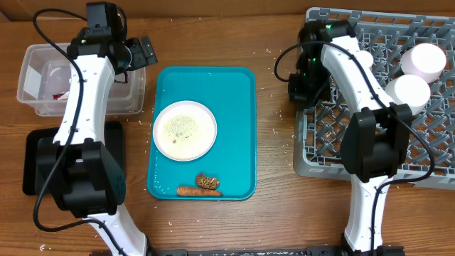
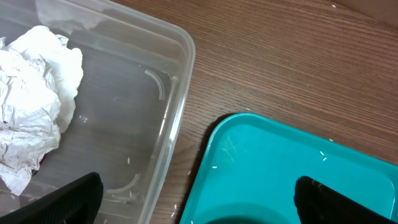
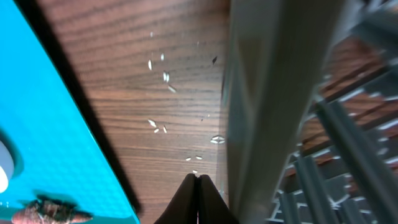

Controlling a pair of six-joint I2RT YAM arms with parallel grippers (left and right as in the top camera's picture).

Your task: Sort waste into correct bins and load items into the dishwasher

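Seen from overhead, the left tool point(image 1: 144, 53) hangs over the gap between the clear tub point(image 1: 28, 53) and the teal tray point(image 1: 242, 128). The tub holds a crumpled tissue point(image 1: 53, 71) and a red wrapper point(image 1: 60, 94). The black tray point(image 1: 32, 163) lies below the tub, partly under the left arm. On the teal tray sit a round white plate point(image 1: 185, 129) dusted with crumbs and, at the near edge, a carrot piece point(image 1: 190, 190) touching a brown lump point(image 1: 207, 181). The grey rack point(image 1: 426, 142) fills the right side and holds two white cups point(image 1: 424, 60). The right tool point(image 1: 297, 89) sits at the rack's left edge, its jaws hard to read from here.

From the left wrist, the left tool point(image 2: 199, 205) is spread wide with nothing between its fingers point(image 2: 68, 199). Under it are the tub's corner point(image 2: 177, 93), with the tissue point(image 2: 34, 106) inside, and the teal tray's corner point(image 2: 280, 162) just beside it. Bare table point(image 2: 280, 56) lies beyond.

From the right wrist, the right tool point(image 3: 198, 199) is pressed together and pinches nothing that shows. It points at the strip of table point(image 3: 124, 37) between the teal tray point(image 3: 43, 124) and the rack's wall point(image 3: 280, 93). Rice grains point(image 3: 165, 76) are scattered on that strip. The carrot piece point(image 3: 50, 216) and brown lump point(image 3: 46, 204) show at the lower left.
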